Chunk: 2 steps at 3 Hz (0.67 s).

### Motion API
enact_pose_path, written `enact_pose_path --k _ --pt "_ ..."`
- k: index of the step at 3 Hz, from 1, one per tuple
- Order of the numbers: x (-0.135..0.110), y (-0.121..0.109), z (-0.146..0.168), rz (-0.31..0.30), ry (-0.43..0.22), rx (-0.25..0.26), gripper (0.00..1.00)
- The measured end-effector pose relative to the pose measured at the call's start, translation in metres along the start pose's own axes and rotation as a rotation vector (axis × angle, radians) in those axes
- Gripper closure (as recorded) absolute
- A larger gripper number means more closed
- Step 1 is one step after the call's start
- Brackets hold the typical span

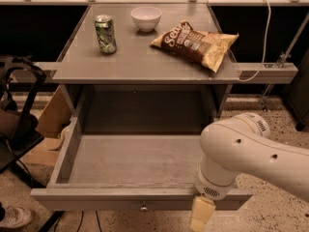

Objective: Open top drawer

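At lower right the arm hides the open top drawer corner, with the gripper beneath, wide open and empty; can, bowl and chip bag sit above.

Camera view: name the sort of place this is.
Probably an office or lab: grey counter with top drawer pulled out, chip bag, soda can, bowl. The gripper hangs at the drawer's front.
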<state>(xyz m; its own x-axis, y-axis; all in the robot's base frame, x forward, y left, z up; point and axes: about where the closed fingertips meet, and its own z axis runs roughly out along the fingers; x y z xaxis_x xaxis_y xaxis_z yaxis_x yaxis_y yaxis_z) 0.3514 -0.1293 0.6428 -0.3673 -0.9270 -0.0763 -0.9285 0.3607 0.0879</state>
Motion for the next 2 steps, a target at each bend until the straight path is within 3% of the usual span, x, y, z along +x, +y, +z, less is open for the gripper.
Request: enact_pose_path --k 1,2 --pt "-0.007 0.004 -0.032 -0.033 -0.016 0.031 0.0" --pt "-0.016 0.007 -0.097 -0.111 -0.053 0.108 0.0"
